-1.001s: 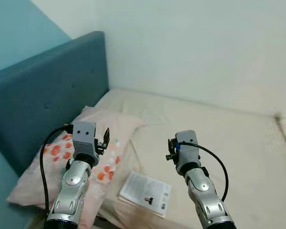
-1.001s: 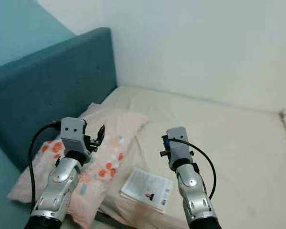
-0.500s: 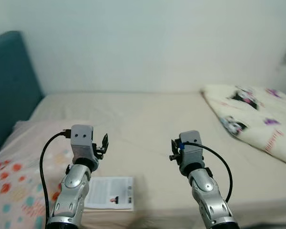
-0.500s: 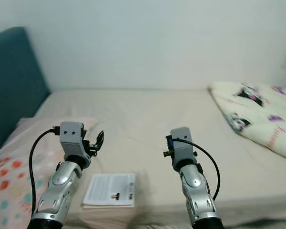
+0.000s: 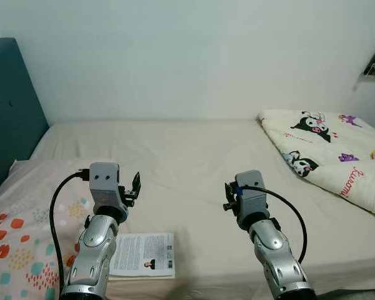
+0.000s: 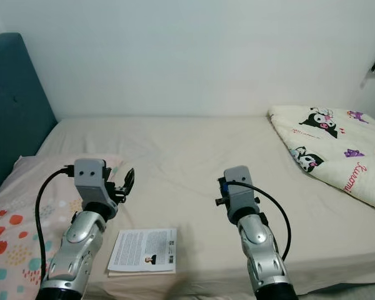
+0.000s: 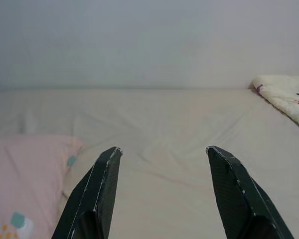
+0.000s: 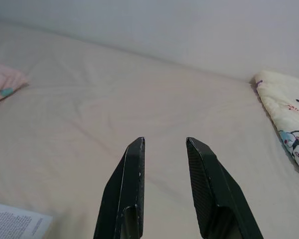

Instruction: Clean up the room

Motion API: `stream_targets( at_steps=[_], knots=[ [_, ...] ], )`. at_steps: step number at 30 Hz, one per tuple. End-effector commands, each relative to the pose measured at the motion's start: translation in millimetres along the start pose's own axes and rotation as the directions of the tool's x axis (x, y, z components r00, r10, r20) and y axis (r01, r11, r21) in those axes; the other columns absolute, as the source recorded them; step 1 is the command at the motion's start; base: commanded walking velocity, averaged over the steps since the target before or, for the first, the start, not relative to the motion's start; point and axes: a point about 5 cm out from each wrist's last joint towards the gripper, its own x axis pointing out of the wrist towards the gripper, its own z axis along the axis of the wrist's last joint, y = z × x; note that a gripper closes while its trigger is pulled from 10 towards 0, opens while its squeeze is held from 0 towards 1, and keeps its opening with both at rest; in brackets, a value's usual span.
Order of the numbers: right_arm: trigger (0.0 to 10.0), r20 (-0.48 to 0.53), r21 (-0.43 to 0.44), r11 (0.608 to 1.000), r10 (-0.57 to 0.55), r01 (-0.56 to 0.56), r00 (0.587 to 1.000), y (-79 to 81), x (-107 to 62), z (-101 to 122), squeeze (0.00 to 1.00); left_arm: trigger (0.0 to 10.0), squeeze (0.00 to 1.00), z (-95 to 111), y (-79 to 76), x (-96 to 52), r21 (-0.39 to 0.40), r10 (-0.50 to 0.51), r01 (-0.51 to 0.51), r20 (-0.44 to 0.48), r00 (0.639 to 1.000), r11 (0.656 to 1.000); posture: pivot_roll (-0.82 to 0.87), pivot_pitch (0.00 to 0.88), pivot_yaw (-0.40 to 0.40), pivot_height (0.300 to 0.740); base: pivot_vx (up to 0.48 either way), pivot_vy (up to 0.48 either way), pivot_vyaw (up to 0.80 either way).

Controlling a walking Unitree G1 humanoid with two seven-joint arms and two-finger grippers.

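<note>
Evidently I was at the looking-over step: both arms raised above the bed (image 5: pixel 194 150), nothing held. My left gripper (image 7: pixel 163 191) stood wide open, my right gripper (image 8: pixel 164 186) parted narrowly. The leaflet (image 5: pixel 144 255) lay at lower left, beside the pillow (image 5: pixel 25 225); reaching down to it seemed next.

Two silver jointed arms, grey wrist boxes, looping black cables, black-fingered left pincer (image 7: pixel 162 186).

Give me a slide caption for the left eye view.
Both grippers, left and right, hover over a beige bed beside a printed booklet.
</note>
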Motion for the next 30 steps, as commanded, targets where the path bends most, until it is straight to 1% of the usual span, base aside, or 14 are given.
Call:
stream_targets(
  at_steps=[1,4,8,17,30],
  knots=[
    [10.0,0.002,0.007,1.0,-0.001,0.001,1.0,-3.0,0.8,0.3,0.0,10.0,0.0,-1.9,-2.2,-1.7,-0.026,0.001,-0.001,-0.015,1.0,1.0,0.08,0.0,-0.051,0.725,0.0,0.0,0.0],
    [10.0,-0.004,0.011,1.0,0.005,-0.005,1.0,-1.8,0.5,-0.8,0.0,10.0,0.0,-2.3,-1.6,-1.5,-0.033,0.008,-0.008,-0.021,1.0,0.999,0.08,0.0,-0.052,0.725,0.0,0.0,0.0],
    [10.0,-0.008,0.016,1.0,0.011,-0.011,1.0,-0.2,0.1,-1.5,0.0,10.0,0.0,-2.6,-1.6,-0.8,-0.021,0.003,-0.003,-0.026,1.0,1.0,0.08,0.0,-0.049,0.725,0.0,0.0,0.0],
    [10.0,-0.015,0.026,1.0,0.016,-0.016,1.0,1.2,-0.7,-2.6,0.0,10.0,0.0,-2.9,-3.7,-0.4,-0.013,-0.013,0.013,-0.034,0.999,1.0,0.08,0.0,-0.044,0.725,0.0,-0.442,0.0],
    [10.0,-0.03,0.047,0.999,0.018,-0.017,0.999,2.5,-1.9,-5.2,0.0,10.0,0.0,-3.3,-2.6,-1.0,-0.01,-0.015,0.015,-0.043,0.999,1.0,0.08,0.003,-0.038,0.725,0.0,-0.48,0.0]
  ],
)
